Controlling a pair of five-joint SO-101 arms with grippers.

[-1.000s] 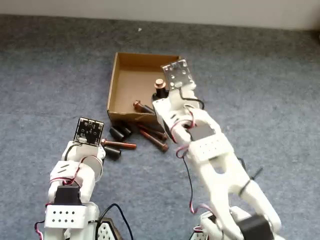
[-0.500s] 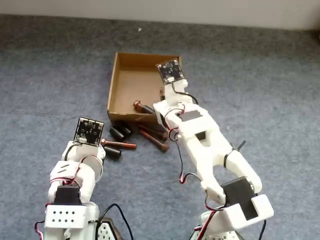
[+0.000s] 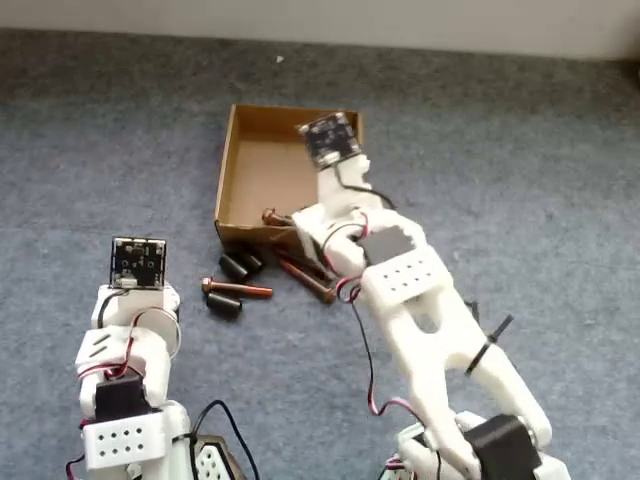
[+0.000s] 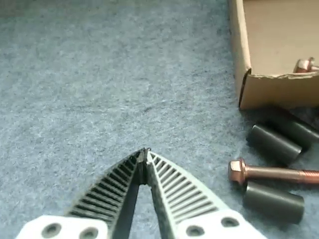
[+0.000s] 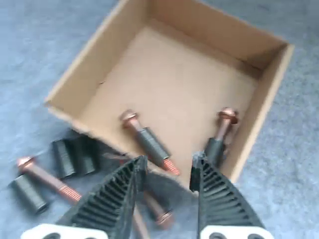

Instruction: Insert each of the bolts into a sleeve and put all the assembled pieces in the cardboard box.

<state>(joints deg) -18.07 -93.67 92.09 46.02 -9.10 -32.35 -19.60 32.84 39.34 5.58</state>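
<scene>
The cardboard box (image 3: 262,165) holds two bolt-in-sleeve pieces. One piece (image 5: 145,139) lies by the near wall with its tip over the edge. The other piece (image 5: 219,137) leans in a corner. My right gripper (image 5: 168,162) hangs open just above that near wall, with nothing between its fingers. The right arm (image 3: 345,205) reaches over the box. On the carpet in front lie a loose bolt (image 3: 240,289), black sleeves (image 3: 240,265), another sleeve (image 3: 225,307) and more bolts (image 3: 305,272). My left gripper (image 4: 144,155) is shut and empty, left of the bolt (image 4: 271,173) and sleeves (image 4: 273,201).
Grey carpet (image 3: 100,150) covers the whole table around the box. The left arm (image 3: 135,300) stands well back from the parts, at the near left. The box wall (image 4: 239,64) rises beyond the sleeves in the left wrist view.
The right gripper lowered an upright bolt-in-sleeve piece into the box, let it go and drew back over the near wall. The left arm pulled back to the left, away from the loose bolt.
</scene>
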